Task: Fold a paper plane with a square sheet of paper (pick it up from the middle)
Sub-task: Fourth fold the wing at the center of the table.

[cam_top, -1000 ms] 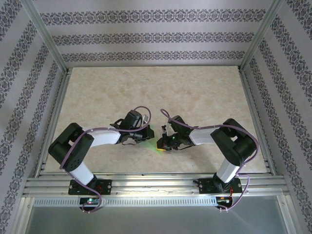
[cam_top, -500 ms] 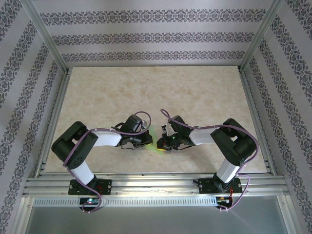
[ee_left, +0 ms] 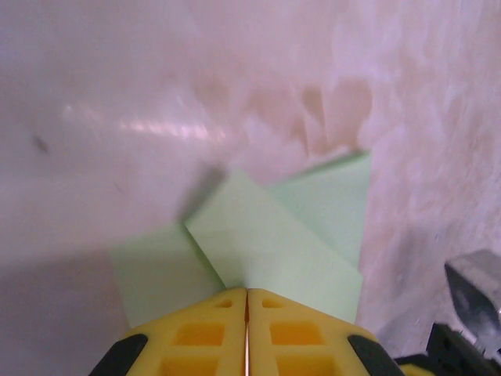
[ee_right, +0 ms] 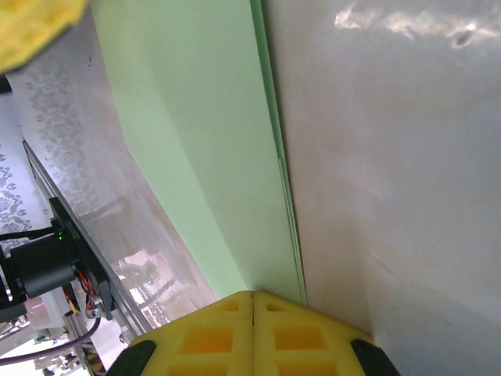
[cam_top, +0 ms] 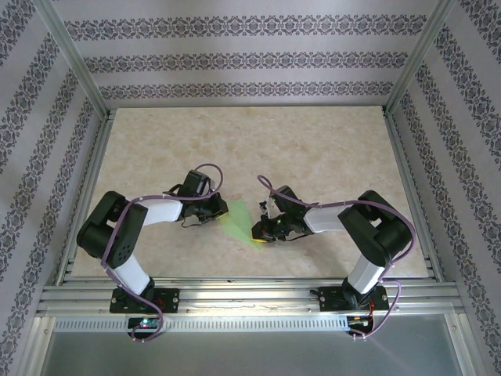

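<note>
- One folded sheet of paper, pale green, thin and matte, with angular overlapping flaps, is seen near the front middle of the marbled table.
- It is pinched between the closed yellow fingers of the left gripper and the right gripper.

no legible text, label, brand, number or sign anywhere; just wordless ornamental bands on the walls.

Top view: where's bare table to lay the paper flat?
The far half of the table, up to the back wall, is bare. Crowded: near centre, where left gripper and right gripper pinch the paper.
</note>
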Controlling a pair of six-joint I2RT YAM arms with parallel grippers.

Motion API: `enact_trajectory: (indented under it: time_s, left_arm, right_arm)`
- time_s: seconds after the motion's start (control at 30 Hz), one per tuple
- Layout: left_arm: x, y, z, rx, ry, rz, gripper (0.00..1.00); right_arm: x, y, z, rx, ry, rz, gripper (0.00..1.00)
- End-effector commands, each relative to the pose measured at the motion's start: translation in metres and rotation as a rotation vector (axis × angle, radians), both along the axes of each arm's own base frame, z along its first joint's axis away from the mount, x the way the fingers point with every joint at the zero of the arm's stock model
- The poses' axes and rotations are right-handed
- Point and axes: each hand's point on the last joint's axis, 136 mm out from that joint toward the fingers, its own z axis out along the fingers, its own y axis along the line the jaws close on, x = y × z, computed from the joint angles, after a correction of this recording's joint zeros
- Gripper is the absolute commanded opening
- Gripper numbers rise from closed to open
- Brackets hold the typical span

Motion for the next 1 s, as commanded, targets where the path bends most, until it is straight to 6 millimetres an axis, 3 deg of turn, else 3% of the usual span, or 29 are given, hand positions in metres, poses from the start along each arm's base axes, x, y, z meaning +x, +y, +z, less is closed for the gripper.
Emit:
enact_trajectory:
  time_s: [0.0, 0.2, 0.4, 0.63, 0.97]
  left_arm:
    - [0.006, 0.002, 0.014, 0.016, -0.031, -0.024, 0.08]
    - [0.001, -0.013, 0.039, -0.021, -0.103, -0.049, 0.08]
    - [0.004, -0.025, 0.028, -0.042, -0.091, -0.079, 0.07]
    - [0.017, -0.004, 0.001, 0.02, -0.053, -0.052, 0.07]
    - [0.035, 0.034, -0.007, 0.052, -0.036, -0.003, 0.07]
  right_arm:
    - [-0.031, -0.034, -0.043, -0.177, 0.124, -0.008, 0.0]
    - [-0.03, -0.033, -0.041, -0.176, 0.122, -0.012, 0.0]
    - [-0.029, -0.033, -0.041, -0.175, 0.12, -0.014, 0.0]
    - [-0.029, -0.033, -0.042, -0.176, 0.123, -0.013, 0.0]
    - [-0.03, -0.033, -0.041, -0.169, 0.12, -0.006, 0.0]
